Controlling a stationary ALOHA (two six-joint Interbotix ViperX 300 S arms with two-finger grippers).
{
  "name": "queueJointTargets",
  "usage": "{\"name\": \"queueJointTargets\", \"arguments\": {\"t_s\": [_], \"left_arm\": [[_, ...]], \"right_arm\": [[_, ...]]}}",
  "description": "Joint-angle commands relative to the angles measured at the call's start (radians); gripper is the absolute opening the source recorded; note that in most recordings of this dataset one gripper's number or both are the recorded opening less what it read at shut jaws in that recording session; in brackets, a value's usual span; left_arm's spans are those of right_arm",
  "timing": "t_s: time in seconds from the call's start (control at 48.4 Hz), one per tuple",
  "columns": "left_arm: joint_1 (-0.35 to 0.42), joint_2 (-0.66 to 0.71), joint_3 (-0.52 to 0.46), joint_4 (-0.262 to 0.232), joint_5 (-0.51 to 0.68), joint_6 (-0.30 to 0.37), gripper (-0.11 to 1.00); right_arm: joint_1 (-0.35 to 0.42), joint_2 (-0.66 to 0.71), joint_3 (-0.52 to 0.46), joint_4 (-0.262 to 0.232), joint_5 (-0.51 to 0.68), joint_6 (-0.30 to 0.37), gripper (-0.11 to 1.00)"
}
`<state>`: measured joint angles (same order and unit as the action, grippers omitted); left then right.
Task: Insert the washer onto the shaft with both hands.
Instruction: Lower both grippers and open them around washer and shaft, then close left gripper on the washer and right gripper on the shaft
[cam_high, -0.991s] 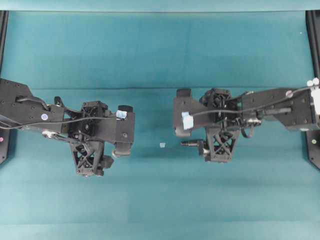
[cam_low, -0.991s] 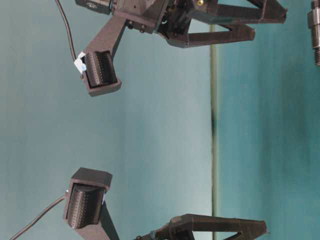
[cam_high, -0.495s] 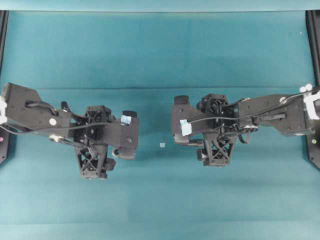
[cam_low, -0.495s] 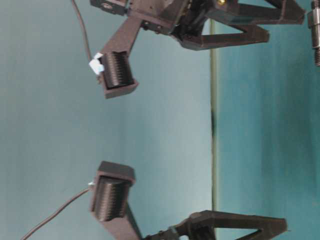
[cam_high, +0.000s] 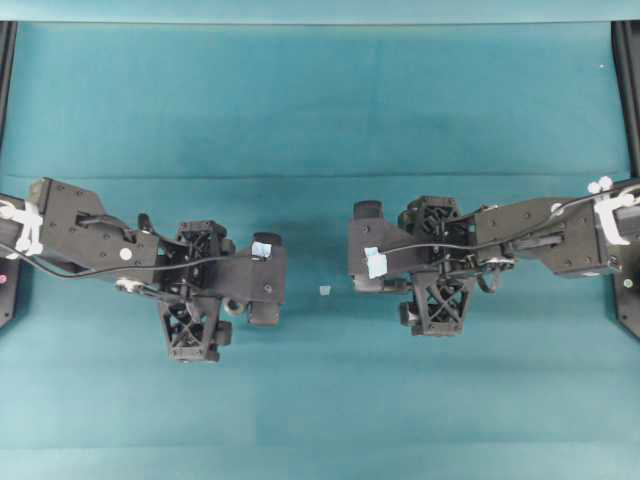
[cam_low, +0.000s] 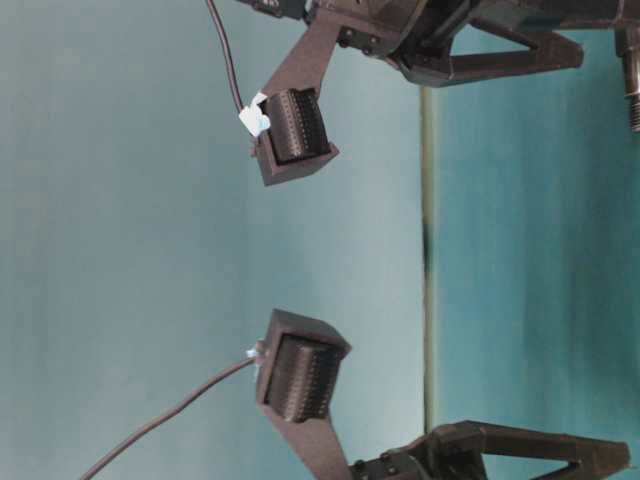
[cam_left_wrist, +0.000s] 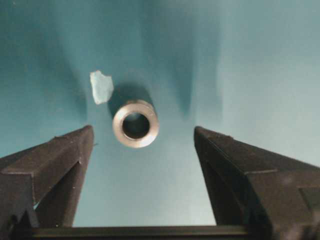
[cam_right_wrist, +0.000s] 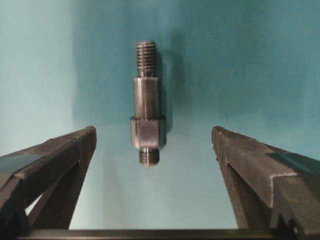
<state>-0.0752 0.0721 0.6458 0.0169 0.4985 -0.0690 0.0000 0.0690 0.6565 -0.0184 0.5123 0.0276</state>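
Overhead, we are hovering the left black lattice-framed gripper (cam_high: 262, 300) and the right one (cam_high: 368, 285) above the teal mat (cam_high: 320, 100), a pale scrap (cam_high: 324, 291) between them. Left wrist view: wide-open, empty fingers are flanking the small grey metal washer (cam_left_wrist: 135, 123); we should descend centred. Right wrist view: spread, empty fingers are bracketing the dark stepped metal shaft (cam_right_wrist: 147, 107), lying lengthwise; squeeze its thick body.

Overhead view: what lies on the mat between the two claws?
Only a small pale scrap on the teal mat, between the left claw and the right claw.
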Motion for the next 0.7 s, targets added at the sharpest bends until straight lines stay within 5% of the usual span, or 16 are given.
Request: {"name": "queueJointTargets", "arguments": {"t_s": [0.0,0.681], "left_arm": [[0.005,0.002,-0.006,0.002,-0.018,-0.011,0.83],[0.006,0.023,0.003,0.002,-0.035,-0.038,0.83]], "right_arm": [[0.003,-0.003,-0.005,0.003,-0.012,0.003,0.86],[-0.005,0.021,-0.003,0.003,-0.029,0.002,0.86]]}}
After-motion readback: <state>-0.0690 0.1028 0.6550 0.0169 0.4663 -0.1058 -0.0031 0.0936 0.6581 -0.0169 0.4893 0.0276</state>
